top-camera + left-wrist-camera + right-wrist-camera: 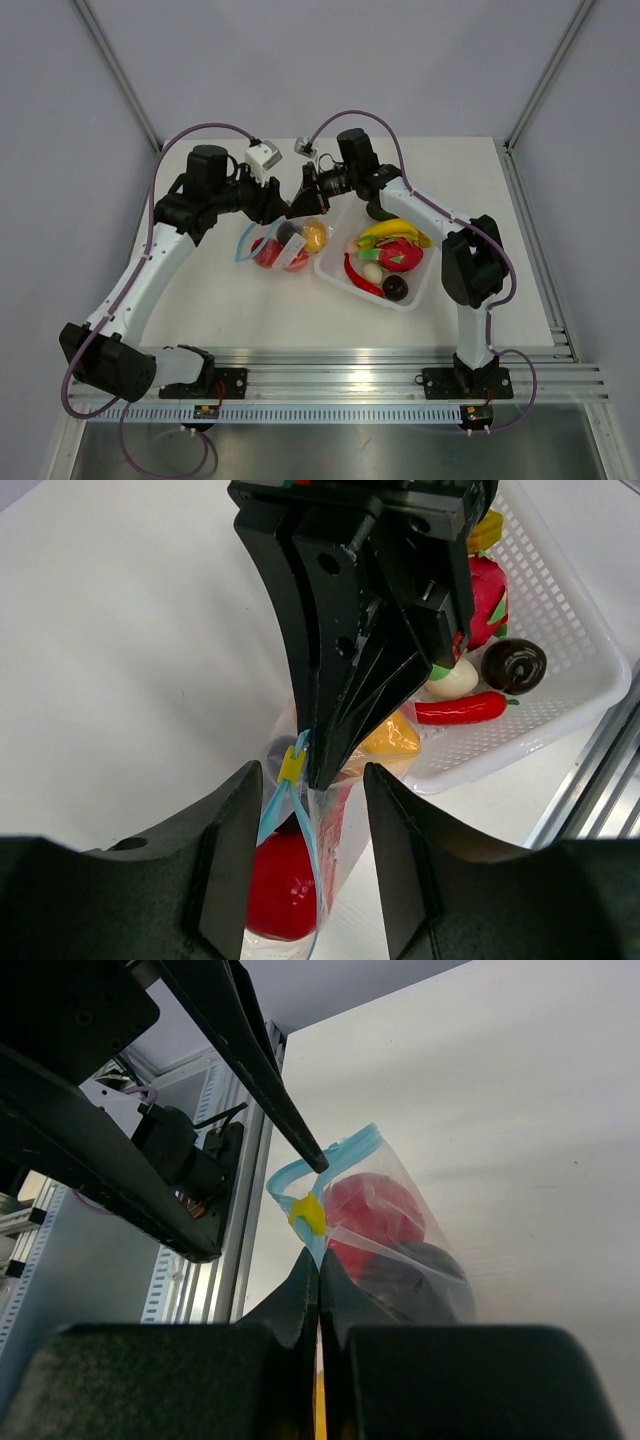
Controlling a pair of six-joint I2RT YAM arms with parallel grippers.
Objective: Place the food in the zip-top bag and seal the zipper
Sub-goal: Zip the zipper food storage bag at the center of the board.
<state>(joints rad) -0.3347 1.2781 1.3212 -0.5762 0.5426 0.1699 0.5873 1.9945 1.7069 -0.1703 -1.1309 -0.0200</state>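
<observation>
A white counter (200,290), boxed by grey walls (300,60), carries the zip-top bag (272,250) at its middle, just left of the white tray (580,610), with food (280,885) in both. Open surface stretches left of the bag, and an aluminium rail (330,360) runs along the near edge. Overhead the tips merge; the wrist views show the right end effector (318,1260) pinched shut on the bag's edge beside the yellow slider (306,1214) of the zipper (350,1143), and the left end effector (310,780) with jaws apart either side of that edge.

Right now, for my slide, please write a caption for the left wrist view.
The right pincer pinches the zip-top bag beside its yellow slider; left pincer straddles it.
</observation>
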